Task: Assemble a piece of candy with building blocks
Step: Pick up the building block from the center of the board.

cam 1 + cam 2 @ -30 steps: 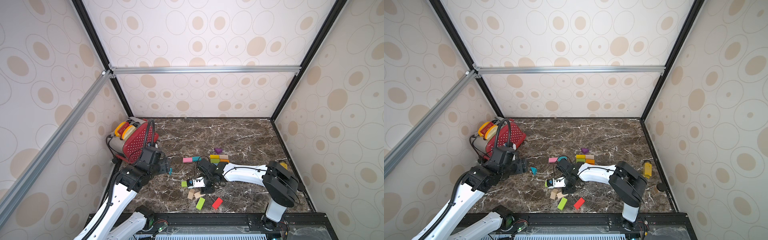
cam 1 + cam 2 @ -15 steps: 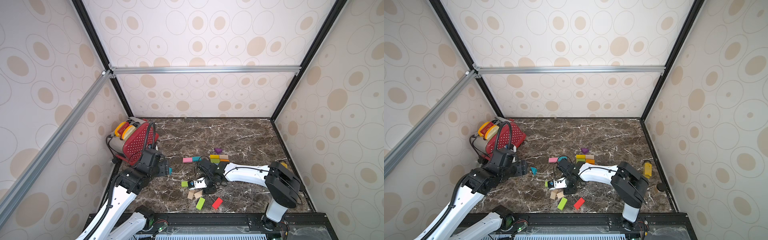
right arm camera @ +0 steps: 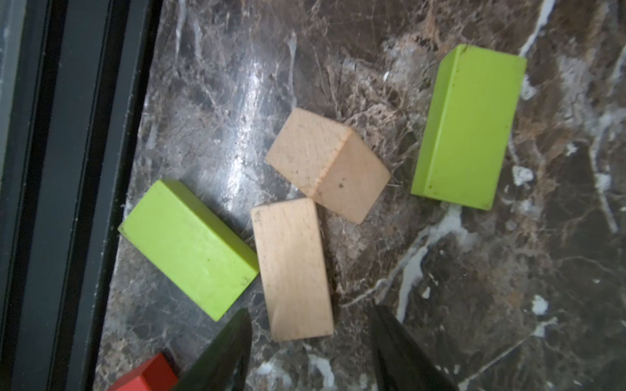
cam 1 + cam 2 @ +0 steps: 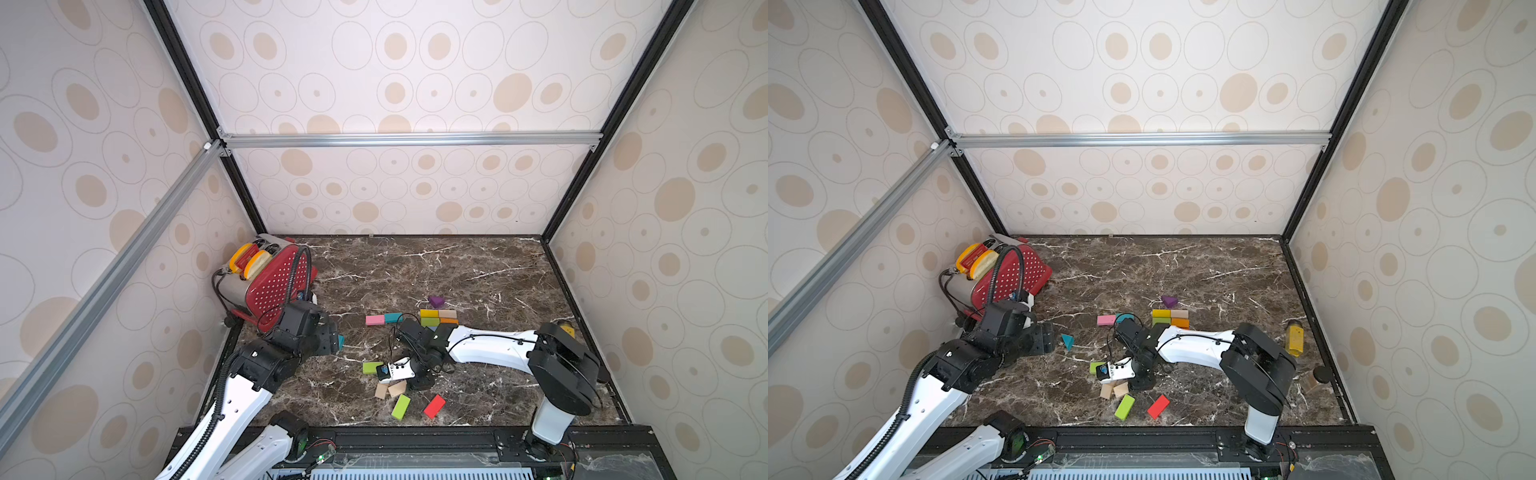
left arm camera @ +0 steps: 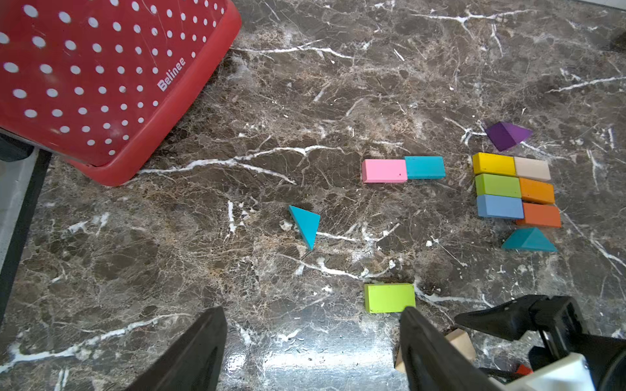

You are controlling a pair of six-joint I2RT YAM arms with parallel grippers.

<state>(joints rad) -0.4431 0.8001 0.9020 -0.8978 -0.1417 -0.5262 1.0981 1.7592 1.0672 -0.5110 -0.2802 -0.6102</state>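
Toaster (image 4: 274,286): left of frame, two bread slices (image 4: 250,258) in its slots.
Blocks (image 4: 438,318): loose on bench (image 4: 478,270), lower centre.
Left claw (image 5: 311,352): apart, empty.
Right claw (image 3: 310,352): apart over tan block (image 3: 293,267).

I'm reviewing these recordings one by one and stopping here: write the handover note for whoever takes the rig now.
Left claw: open, empty, hanging above bare marble short of the loose teal wedge.
Right claw: open, empty, over the two tan blocks.
Done: a two-by-three body of yellow, tan, green, orange, blue and orange bricks, with a teal wedge at one end.
Purple wedge lies near the other end, not yet joined.
Loose: pink-and-teal pair, two green bricks, red brick.
Left: seat the purple wedge.
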